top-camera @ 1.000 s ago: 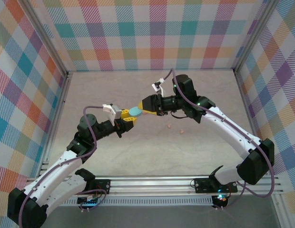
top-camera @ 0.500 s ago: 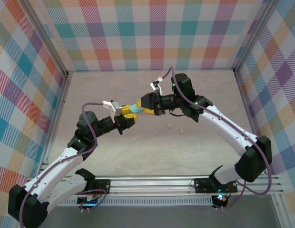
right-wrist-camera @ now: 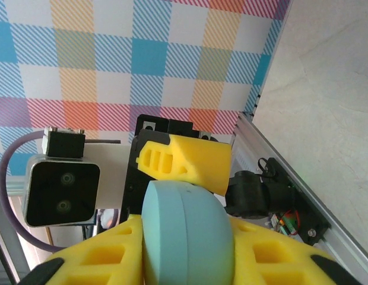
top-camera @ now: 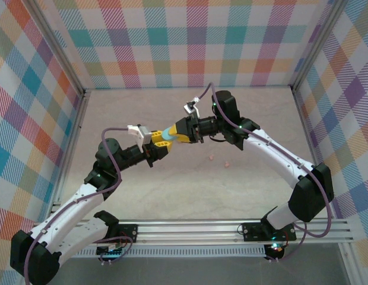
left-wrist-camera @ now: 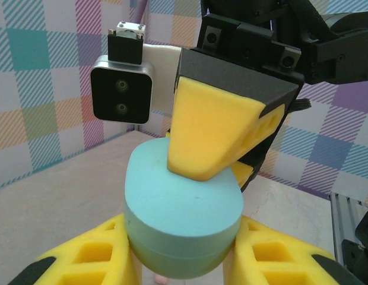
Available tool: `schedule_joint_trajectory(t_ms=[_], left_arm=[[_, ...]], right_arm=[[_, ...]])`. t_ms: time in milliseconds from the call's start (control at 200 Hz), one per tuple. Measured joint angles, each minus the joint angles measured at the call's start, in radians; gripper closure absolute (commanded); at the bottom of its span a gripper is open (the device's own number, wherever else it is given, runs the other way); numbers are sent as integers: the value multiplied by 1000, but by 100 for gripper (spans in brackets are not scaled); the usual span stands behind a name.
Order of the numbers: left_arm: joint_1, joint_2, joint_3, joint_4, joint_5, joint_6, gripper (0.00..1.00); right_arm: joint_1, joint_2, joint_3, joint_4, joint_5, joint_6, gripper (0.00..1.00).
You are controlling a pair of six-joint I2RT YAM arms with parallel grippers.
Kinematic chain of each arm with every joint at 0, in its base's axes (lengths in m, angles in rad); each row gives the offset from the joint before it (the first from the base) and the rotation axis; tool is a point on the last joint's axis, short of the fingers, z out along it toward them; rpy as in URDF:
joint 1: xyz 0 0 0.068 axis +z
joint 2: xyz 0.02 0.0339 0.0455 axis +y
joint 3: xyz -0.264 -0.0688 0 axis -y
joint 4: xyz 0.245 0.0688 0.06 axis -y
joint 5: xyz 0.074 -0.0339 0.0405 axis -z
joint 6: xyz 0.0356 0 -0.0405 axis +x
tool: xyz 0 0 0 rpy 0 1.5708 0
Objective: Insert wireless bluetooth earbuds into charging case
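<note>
**Case gripped from both ends**

The case (top-camera: pixel 168 136), a smooth pale-blue oval with a seam round its rim, hangs above the table (top-camera: pixel 172 196). The left gripper (top-camera: pixel 159 144) clamps its sides. The right gripper (top-camera: pixel 177 132) pinches its flat faces with foam-like yellow fingers (left-wrist-camera: pixel 213 133). Two tiny pink buds (top-camera: pixel 212 157) lie right of the case on open tabletop.

Lighting: bright, even and diffuse across all your views. Shadows: faint and soft-edged on your table (top-camera: pixel 172 196).
</note>
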Motion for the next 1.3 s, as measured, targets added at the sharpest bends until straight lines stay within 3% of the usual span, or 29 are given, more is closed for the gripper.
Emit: schedule_joint_trajectory(t_ms=[175, 205, 235, 255, 440, 580, 785, 925, 1075, 1300], left_arm=[[-5, -38, 0, -36, -39, 21, 39], [-6, -48, 0, -47, -51, 19, 29], [-7, -61, 0, -57, -61, 18, 5], [-7, -70, 0, -65, -69, 28, 0], [-10, -146, 6, -197, -182, 33, 0], [-11, -187, 47, -383, -381, -13, 0], [-11, -201, 127, -655, -621, -122, 0], [0, -195, 136, -813, -760, -282, 0], [16, -185, 138, -937, -814, -403, 0], [17, -209, 134, -1006, -835, -451, 0]], right_arm=[[5, 1, -20, 57, 4, 9, 80], [7, 1, -31, 75, 9, 13, 80], [7, 1, -43, 95, 17, 21, 81], [7, 1, -50, 104, 23, 28, 81], [7, 18, -82, 139, 115, 27, 80], [7, 80, -55, 105, 194, -45, 79], [9, 324, 68, 69, 254, -142, 78], [21, 525, 203, 16, 286, -214, 77], [39, 731, 380, -64, 323, -281, 76], [78, 935, 553, -137, 352, -355, 76]])
